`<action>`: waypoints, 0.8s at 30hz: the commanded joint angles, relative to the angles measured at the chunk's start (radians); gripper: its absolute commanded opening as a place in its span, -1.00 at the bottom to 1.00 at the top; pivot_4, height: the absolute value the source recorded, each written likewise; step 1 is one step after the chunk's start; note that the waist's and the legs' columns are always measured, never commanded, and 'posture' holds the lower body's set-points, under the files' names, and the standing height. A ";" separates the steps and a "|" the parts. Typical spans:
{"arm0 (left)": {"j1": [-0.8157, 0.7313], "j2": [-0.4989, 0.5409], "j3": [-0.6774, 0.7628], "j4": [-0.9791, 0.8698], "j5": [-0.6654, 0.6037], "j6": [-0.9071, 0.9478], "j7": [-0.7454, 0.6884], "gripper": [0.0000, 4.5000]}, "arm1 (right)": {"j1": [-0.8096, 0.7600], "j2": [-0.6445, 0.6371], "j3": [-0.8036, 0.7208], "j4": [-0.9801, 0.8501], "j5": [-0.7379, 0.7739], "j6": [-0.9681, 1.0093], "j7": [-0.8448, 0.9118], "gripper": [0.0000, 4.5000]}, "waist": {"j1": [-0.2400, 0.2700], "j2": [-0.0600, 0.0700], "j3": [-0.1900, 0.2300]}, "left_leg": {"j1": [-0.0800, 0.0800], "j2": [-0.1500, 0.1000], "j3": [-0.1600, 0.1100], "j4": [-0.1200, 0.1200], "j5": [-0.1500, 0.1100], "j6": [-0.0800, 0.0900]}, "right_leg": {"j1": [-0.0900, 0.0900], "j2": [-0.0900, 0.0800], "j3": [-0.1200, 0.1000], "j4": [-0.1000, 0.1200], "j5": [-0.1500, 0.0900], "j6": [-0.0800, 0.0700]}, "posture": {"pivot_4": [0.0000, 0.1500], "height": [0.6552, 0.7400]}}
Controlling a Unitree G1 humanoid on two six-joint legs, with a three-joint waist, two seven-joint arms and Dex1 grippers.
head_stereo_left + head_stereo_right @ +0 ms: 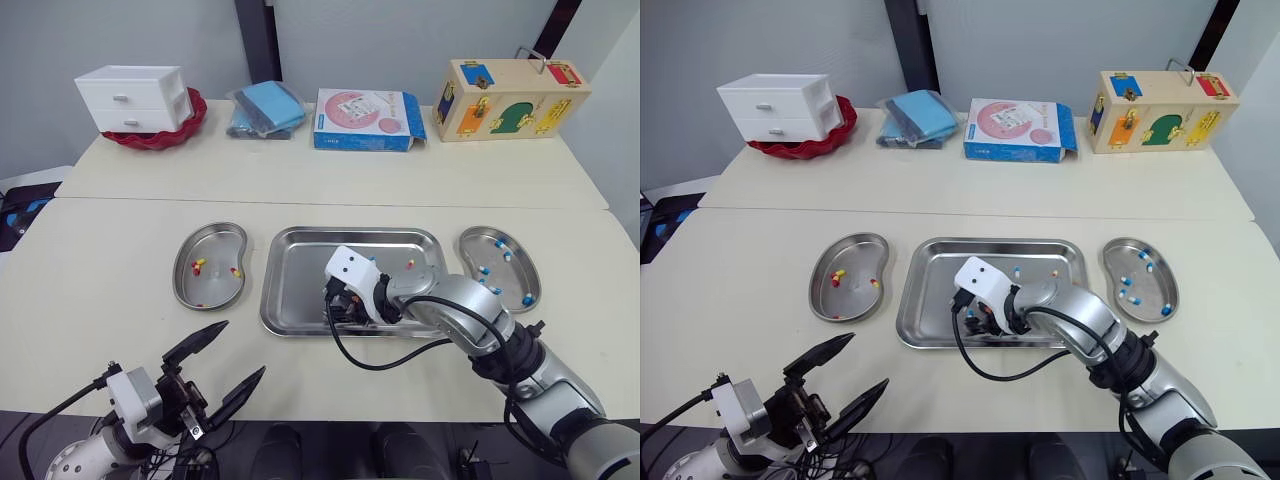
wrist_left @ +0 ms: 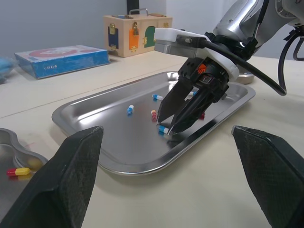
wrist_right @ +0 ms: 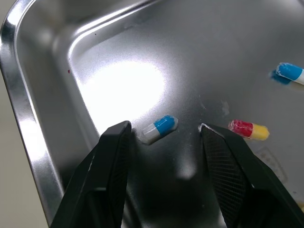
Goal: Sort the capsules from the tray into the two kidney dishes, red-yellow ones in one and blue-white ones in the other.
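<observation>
Pale bench (image 1: 110, 270) carries the tray (image 1: 268, 295); by its near edge the right pincer (image 2: 166, 124) stands part open, empty, astride a blue-white capsule (image 3: 159, 129). Closing could squirt it sideways on slick steel, or nudge the neighbouring red-yellow capsule (image 3: 248, 129). Left pincer (image 1: 242, 348) gapes empty.

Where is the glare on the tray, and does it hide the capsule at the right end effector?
Right wrist view: a white hotspot lies on the tray floor just beyond the blue-white capsule; the capsule is clear of it, between the open fingers of the right end effector. Left wrist view: softer reflections. Left eye view: even sheen, no hotspot.
</observation>
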 commanded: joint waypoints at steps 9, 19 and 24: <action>0.018 0.021 -0.003 -0.008 -0.011 -0.025 0.016 1.00 | -0.015 -0.014 0.081 -0.020 -0.073 -0.038 0.042 -0.35 | -0.001 0.000 0.000 | 0.000 0.000 0.000 0.000 0.000 0.000 | 0.000 0.000 0.000 0.000 0.000 0.000 | 1.00 1.00; 0.033 0.022 -0.009 -0.014 -0.017 -0.039 0.013 1.00 | 0.007 -0.008 0.059 -0.033 -0.093 -0.085 0.058 -1.00 | -0.001 0.000 0.000 | 0.000 0.000 0.000 -0.001 0.000 0.000 | 0.000 0.000 0.000 -0.001 0.000 0.000 | 1.00 1.00; 0.031 0.027 -0.026 -0.018 -0.024 -0.054 -0.006 1.00 | 0.048 -0.080 -0.042 -0.109 -0.054 -0.179 0.138 -1.00 | 0.001 0.000 0.000 | 0.000 0.000 0.000 -0.001 0.000 0.000 | 0.000 0.000 0.000 -0.001 0.000 0.000 | 1.00 1.00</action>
